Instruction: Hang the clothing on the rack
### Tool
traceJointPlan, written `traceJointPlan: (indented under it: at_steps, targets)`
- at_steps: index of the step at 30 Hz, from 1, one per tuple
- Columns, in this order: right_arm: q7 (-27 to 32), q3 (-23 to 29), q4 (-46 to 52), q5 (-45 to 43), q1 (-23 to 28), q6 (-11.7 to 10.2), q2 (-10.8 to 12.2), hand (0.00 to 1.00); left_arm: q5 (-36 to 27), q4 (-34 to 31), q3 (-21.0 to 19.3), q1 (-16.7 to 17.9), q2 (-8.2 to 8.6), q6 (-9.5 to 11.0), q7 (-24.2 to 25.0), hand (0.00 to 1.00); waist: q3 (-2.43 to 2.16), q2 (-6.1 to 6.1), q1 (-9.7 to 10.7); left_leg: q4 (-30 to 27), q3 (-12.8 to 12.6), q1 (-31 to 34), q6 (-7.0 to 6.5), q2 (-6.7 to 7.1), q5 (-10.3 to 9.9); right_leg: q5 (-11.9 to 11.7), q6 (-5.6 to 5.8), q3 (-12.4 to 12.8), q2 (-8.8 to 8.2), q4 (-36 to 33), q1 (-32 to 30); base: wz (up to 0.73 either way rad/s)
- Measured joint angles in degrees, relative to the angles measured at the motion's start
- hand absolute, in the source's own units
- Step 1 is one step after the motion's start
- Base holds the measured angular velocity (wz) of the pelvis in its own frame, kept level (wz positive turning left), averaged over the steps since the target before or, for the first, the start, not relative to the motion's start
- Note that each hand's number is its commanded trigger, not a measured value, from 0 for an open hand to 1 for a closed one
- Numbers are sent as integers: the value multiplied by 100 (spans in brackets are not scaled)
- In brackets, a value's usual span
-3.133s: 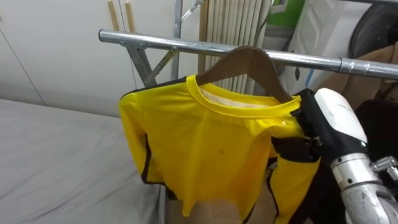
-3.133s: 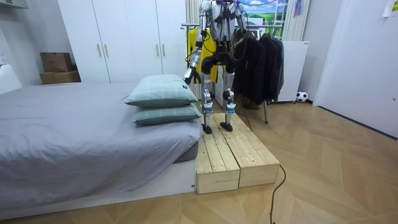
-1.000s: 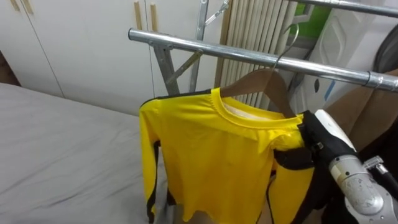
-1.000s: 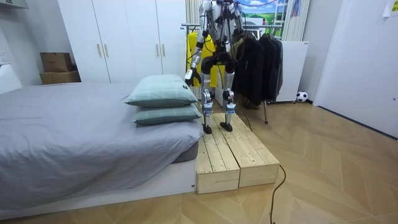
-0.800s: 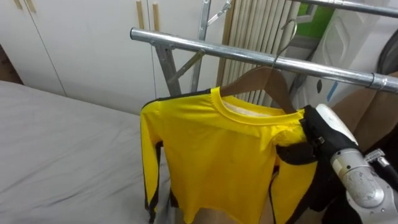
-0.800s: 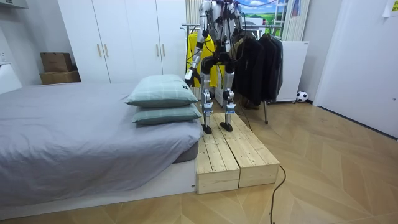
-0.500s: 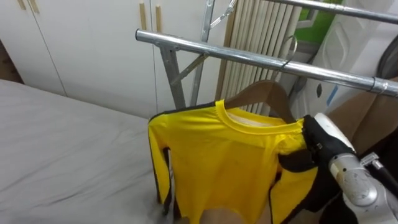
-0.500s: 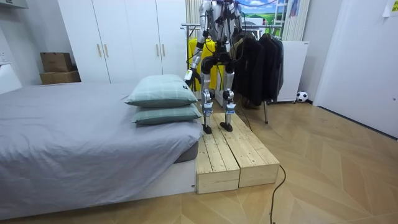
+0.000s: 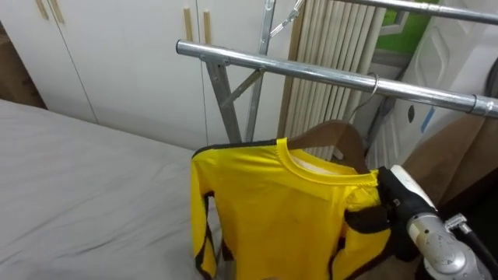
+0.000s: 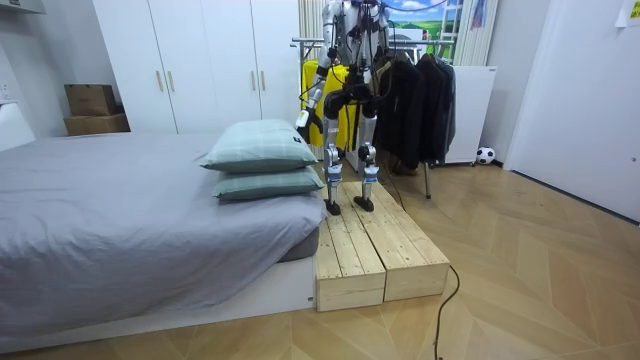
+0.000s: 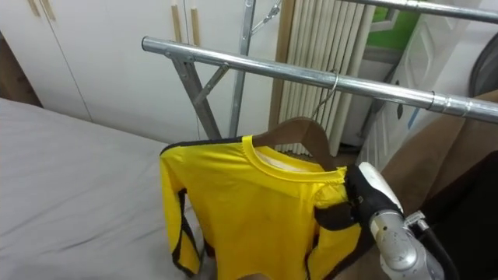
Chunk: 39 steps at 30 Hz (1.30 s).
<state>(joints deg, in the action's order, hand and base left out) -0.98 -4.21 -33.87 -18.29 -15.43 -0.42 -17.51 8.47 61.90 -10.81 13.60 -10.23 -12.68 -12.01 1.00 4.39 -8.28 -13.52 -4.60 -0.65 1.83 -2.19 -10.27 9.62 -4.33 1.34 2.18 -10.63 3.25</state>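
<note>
1. The yellow shirt (image 9: 280,206) is hanging on a wooden hanger (image 9: 342,138), and the hanger is hooking over the metal rail (image 9: 311,71) toward its right part.
2. The shirt is facing the robot with its collar up, and dark trim is running down its left edge. It is hanging just right of the rack's slanted post (image 9: 220,101).
3. The right hand (image 9: 367,219) is showing at the lower right, lying against the shirt's right shoulder at the hanger's end. It is shut, pinching the cloth there.
4. A grey bed (image 9: 78,187) is lying to the left, white wardrobe doors (image 9: 124,54) are standing far behind it, and a cream radiator (image 9: 334,31) is standing behind the rail.
5. In the room view the robot is standing upright on a wooden platform (image 10: 375,245) beside the bed, facing the rack, with dark clothes (image 10: 415,105) hanging to the right.
6. The left hand (image 10: 301,121) is hanging low at its side near the pillows (image 10: 262,147). It is open.
</note>
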Motion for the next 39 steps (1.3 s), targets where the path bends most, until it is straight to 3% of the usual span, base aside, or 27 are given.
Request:
traceJointPlan:
  at_steps: [12,22,23,25,27,31,33,35,39]
  targets:
    - [104,4,-358,264,-7,-94,53,100,-55,9,-14,9,0,0,5,0,-15,-18,0,-16,10,-50,1,1,-1,4,3,-56,-6,4,77,0]
    - [106,-15,-382,252,-6,-149,53,100,-157,9,78,8,0,0,5,0,-38,-118,9,-31,25,-50,2,-1,0,4,2,-79,-8,-1,92,0]
    - [107,-15,-383,252,-6,-151,52,87,-157,9,100,8,0,0,5,0,-36,-121,9,-32,24,-50,2,-1,0,4,2,-78,-8,-1,91,0]
    - [108,-15,-386,252,-6,-152,52,48,-157,9,101,8,0,0,5,0,-36,-121,10,-32,23,-51,2,-1,0,4,3,-77,-8,-1,92,0]
    - [113,-15,-406,287,-7,-167,53,0,-167,9,104,8,1,0,5,0,-35,-122,10,-30,23,-51,2,0,0,4,3,-78,-9,-1,92,0]
    - [110,-4,-615,518,-30,-202,53,0,-175,9,97,8,1,0,-9,0,-35,-119,10,-23,20,-54,2,0,0,4,3,-69,-7,5,90,0]
    - [73,-1,-792,620,-21,-130,53,0,-175,16,91,10,4,0,-10,0,-34,-113,9,-10,11,-64,2,-1,0,4,3,-65,-7,5,91,0]
    - [26,-3,-949,683,49,139,56,0,-175,17,93,10,7,0,-8,0,-13,-94,11,-5,6,-58,2,0,-1,5,2,-56,-7,4,79,-2]
    - [-5,0,-984,695,87,181,41,0,-173,23,93,11,7,0,-3,0,0,-94,45,0,7,-37,3,0,-2,21,-10,-56,-5,10,59,-1]
